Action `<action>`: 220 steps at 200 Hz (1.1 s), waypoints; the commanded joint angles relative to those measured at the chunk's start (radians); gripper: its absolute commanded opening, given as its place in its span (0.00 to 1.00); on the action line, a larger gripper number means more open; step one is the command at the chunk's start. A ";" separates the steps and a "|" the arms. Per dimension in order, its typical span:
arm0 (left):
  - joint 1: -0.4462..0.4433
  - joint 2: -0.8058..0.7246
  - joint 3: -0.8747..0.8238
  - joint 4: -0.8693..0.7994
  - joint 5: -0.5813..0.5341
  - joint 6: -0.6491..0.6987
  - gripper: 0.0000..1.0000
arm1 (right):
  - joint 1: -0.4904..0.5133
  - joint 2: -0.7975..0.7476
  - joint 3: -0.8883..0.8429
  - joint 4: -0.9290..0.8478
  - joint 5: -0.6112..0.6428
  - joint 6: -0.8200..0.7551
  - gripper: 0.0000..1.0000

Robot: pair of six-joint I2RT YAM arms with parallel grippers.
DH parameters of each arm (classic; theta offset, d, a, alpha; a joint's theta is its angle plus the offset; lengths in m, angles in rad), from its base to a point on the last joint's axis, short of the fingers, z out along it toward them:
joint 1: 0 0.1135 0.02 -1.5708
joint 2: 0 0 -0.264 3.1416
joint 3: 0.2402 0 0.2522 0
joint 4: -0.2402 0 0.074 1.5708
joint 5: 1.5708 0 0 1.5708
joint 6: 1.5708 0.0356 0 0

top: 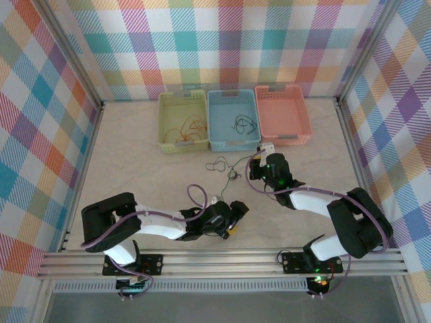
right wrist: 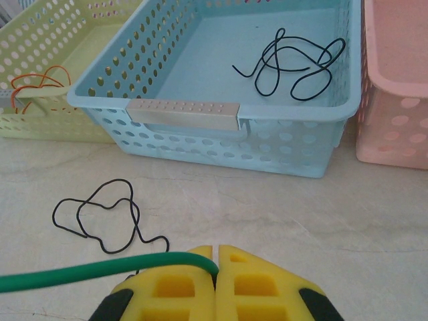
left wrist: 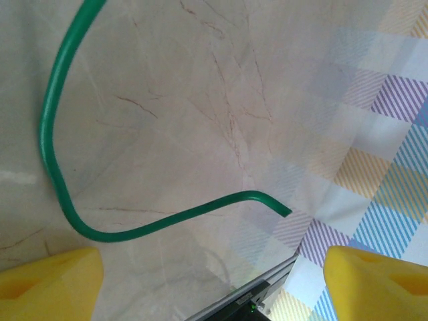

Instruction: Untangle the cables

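Three baskets (top: 232, 94); two black cables (right wrist: 270, 67); right end effector (right wrist: 215, 257) clamps one green cable (right wrist: 80, 273); left end effector (left wrist: 214, 274) gapes.

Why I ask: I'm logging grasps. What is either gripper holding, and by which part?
The right gripper is shut on the thin, flexible green cable, pinching it at one end. The left gripper is open and holds nothing.

A cream, brown-veined marble-look bench (top: 148, 168) carries a pale yellow-green perforated plastic basket (top: 165, 121), a sky-blue perforated plastic basket (right wrist: 200, 117) and a salmon-pink perforated plastic basket (top: 303, 128), alongside a thin dark green wire (left wrist: 50, 154), a thin black wire (right wrist: 294, 63), a thin orange wire (right wrist: 37, 81), yellow foam fingers (right wrist: 174, 287) and pastel plaid walls (top: 236, 40).
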 commanded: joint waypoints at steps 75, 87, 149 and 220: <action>0.073 0.159 -0.007 0.117 -0.046 -0.048 0.78 | 0.007 -0.012 -0.004 0.027 -0.017 -0.002 0.00; 0.079 0.159 -0.017 0.122 -0.049 -0.052 0.77 | 0.007 -0.011 -0.005 0.028 -0.018 -0.001 0.00; 0.106 0.108 -0.102 0.136 -0.100 -0.086 0.69 | 0.007 -0.042 -0.028 0.053 0.007 -0.005 0.00; 0.144 0.070 -0.149 0.106 -0.129 -0.083 0.73 | 0.008 -0.140 -0.092 0.117 -0.006 -0.023 0.00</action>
